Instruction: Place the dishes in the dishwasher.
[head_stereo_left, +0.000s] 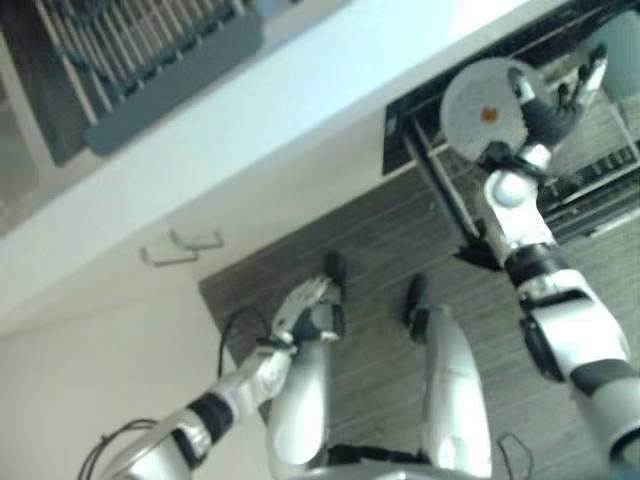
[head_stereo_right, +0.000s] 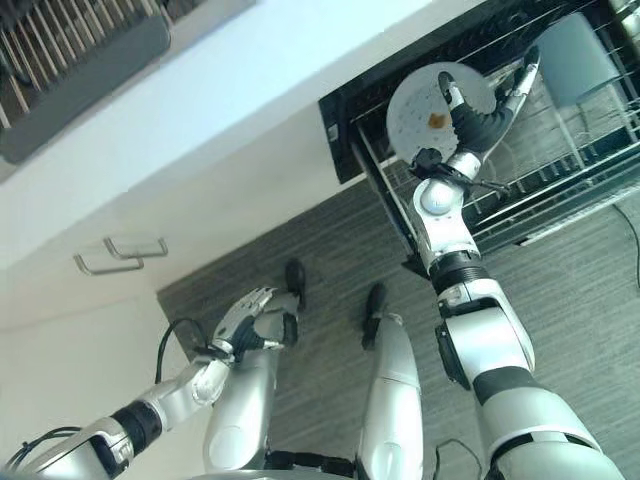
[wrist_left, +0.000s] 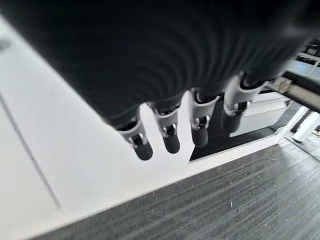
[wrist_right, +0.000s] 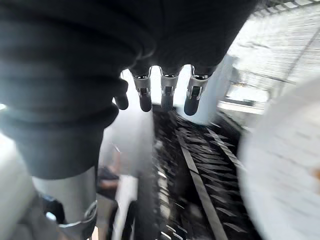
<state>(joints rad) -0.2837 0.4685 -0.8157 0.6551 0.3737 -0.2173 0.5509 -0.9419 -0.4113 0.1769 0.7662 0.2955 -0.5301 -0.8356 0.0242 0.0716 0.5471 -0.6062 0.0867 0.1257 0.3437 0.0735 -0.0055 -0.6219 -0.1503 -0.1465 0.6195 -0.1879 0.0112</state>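
Right hand (head_stereo_right: 478, 118) is up over the pulled-out dishwasher rack (head_stereo_right: 560, 165), open and empty, by a round white plate (head_stereo_right: 425, 110) standing in the rack. Plate has a small orange spot on its face. Thumb lies across the face, fingers (head_stereo_right: 522, 72) reach past the far edge, but I read it as an open hand, not a grip on the rim. In the right wrist view the fingers look fairly straight and the plate (wrist_right: 285, 170) sits off to the thumb side, so the hand isn't holding it.

Key relation: plate is on the thumb side of the right hand, face toward the head camera, roughly upright on edge. The rack wires are just past the fingertips, beyond and below the hand. The rack's rails run away from the open dishwasher front (head_stereo_right: 345, 125); my guess is the plate edge already sits in a slot between the tines. A pale blue-grey dish (head_stereo_right: 580, 55) already stands in the rack beyond the fingertips; I'd keep clear of it.

Left hand (head_stereo_right: 250, 318) hangs low near the floor, well apart from the rack, fingers loosely relaxed, holding nothing. Right hand is the only one in reach.
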